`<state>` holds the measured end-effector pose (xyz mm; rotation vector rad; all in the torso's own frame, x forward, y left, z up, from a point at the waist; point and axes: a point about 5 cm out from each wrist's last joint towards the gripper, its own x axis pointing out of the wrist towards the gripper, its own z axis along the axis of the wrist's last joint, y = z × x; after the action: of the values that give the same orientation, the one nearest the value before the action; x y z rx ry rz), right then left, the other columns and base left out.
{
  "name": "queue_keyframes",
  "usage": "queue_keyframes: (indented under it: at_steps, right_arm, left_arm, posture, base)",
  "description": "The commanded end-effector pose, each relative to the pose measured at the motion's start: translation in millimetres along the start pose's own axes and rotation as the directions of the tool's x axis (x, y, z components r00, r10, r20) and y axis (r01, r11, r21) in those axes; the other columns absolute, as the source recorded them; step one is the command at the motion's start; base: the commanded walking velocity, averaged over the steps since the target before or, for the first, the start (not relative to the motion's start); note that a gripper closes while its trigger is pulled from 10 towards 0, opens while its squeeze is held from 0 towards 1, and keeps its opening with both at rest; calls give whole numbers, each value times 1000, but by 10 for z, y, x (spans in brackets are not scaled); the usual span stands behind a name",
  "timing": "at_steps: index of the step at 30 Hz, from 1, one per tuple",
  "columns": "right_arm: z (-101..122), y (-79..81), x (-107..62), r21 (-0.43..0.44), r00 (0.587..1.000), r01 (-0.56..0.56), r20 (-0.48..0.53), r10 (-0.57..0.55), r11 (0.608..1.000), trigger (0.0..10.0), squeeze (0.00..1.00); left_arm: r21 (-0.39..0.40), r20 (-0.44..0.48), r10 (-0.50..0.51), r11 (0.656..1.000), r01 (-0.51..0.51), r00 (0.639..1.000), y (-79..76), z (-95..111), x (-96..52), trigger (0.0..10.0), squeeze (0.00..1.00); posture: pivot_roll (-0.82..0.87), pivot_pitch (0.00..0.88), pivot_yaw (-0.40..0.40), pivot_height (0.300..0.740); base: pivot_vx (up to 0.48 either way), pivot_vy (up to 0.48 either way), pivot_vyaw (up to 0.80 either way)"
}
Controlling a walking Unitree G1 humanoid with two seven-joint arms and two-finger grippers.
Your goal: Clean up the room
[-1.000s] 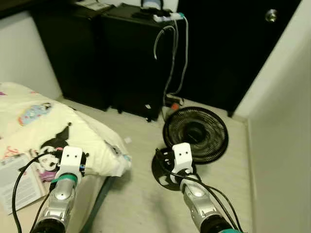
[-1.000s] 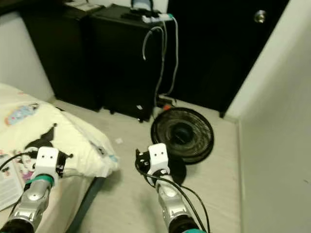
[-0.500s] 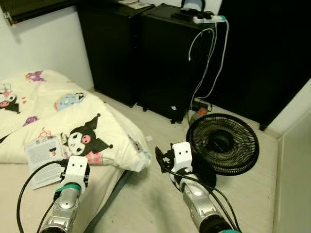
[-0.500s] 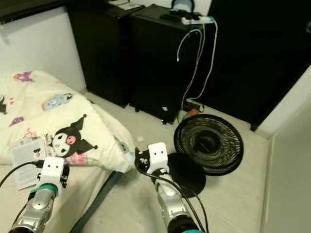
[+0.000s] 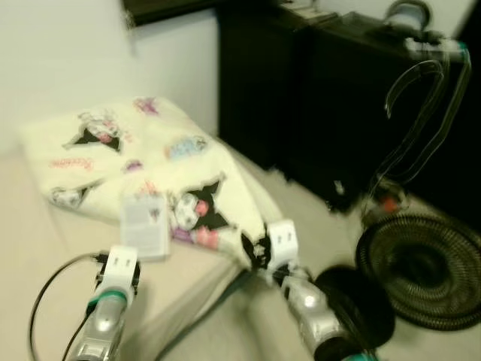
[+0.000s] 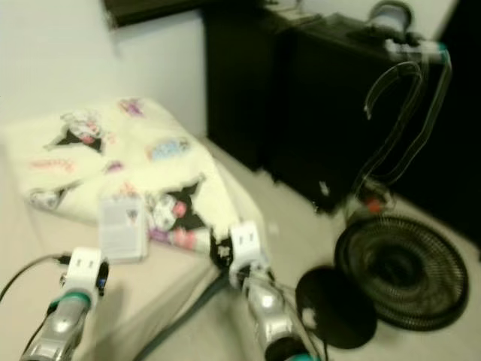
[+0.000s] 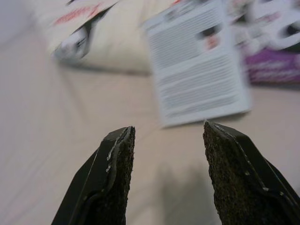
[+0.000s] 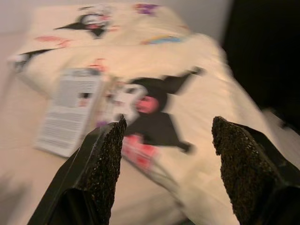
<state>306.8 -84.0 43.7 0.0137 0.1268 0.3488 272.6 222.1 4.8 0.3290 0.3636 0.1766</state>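
Booklet (image 7: 199, 65) pages lie flat on the bed (image 5: 45, 256), resting against the cartoon-print blanket (image 5: 150, 158), just ahead of our left gripper (image 7: 166, 173), whose jaws stand apart and empty over the bare sheet. Our right gripper (image 8: 166, 173) is likewise spread and empty, looking across the blanket with the booklet off to one side. Beside the bed we see pale floor, a black fan (image 5: 425, 271) and dark cabinets (image 5: 331, 98) with hanging cables (image 5: 413, 113). Head views are blurred.
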Motion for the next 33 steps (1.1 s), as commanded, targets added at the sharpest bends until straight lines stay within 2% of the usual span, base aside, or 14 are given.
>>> queue_keyframes:
  at_steps: [1,26,33]
  right_arm:
    - [-72,21,-32,5,1000,-4,-30,4,1000,10000,0]
    - [-93,27,-38,5,999,-11,-41,12,1000,10000,0]
    - [-91,43,-36,35,999,-15,-34,16,999,10000,0]
  left_arm:
    - [2,-20,2,1000,-2,1000,-7,-34,-8,10000,0]
    - [0,-23,0,1000,0,1000,-51,-22,-5,10000,0]
    - [-20,-35,11,1000,-12,999,-38,-26,4,10000,0]
  posture:
    - [104,0,6,740]
    - [111,0,0,740]
    - [111,0,-2,740]
  base:
    - [0,0,800]
    - [0,0,800]
    - [0,-378,238]
